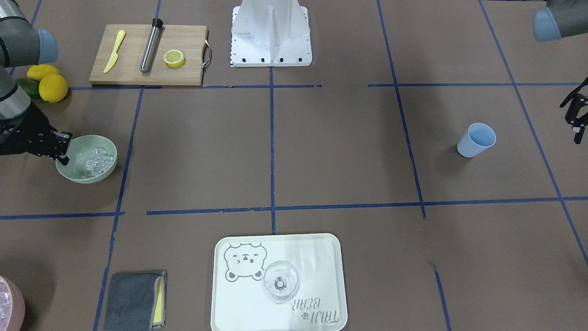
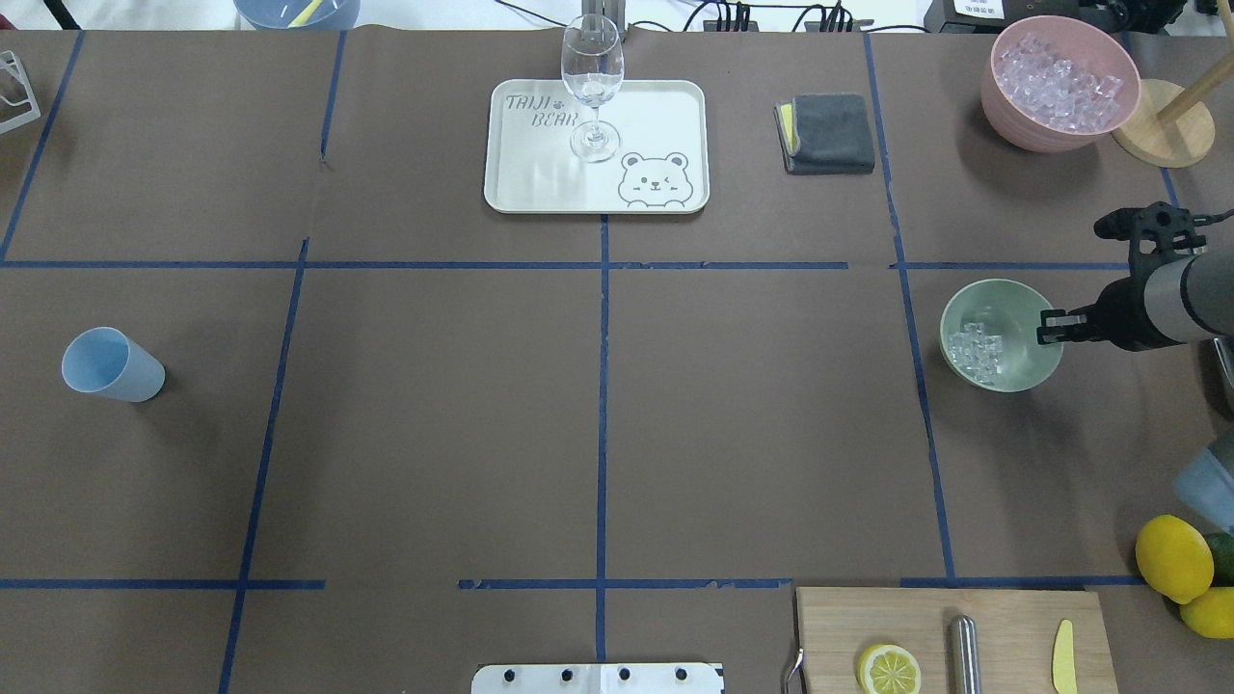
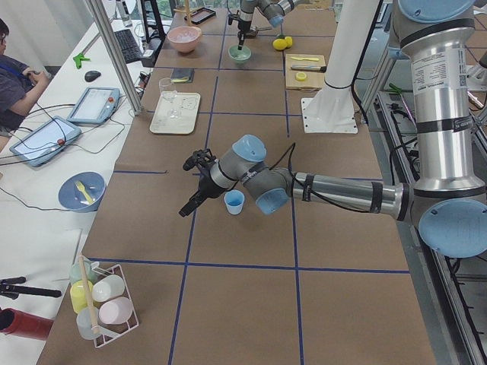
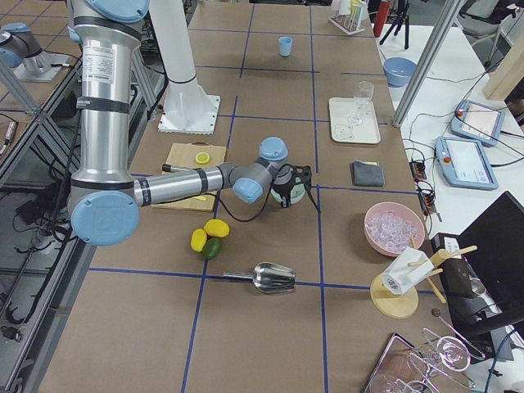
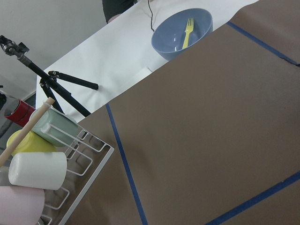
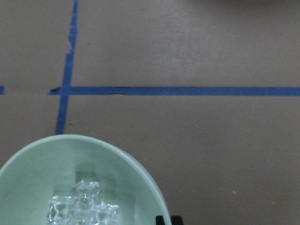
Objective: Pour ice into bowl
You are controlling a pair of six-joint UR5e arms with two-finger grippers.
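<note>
Pictured from overhead at 3 o'clock over the table: the bowl, with the ice heaped toward 8 o'clock on its floor. Poised at the bowl's 3 o'clock rim: the right gripper, fingers closed on it. Touching the rim, not hanging just above it.

Well apart at 9 o'clock, upright and looking empty: the blue cup. Near it, caught only in part at the edge of the front-facing view: the left gripper. Spread of the fingers not to be told from these views, and nothing seen between them.

At 1 o'clock overhead, well apart from the bowl: the pink container, holding more clear cubes.

Judged from the lie of things: pour as good as done, with cubes down in the bowl and the cup apparently bare. Left to do, at most: setting the bowl down and letting go of its rim, then parking both arms. No sign of a further load waiting in either gripper.
</note>
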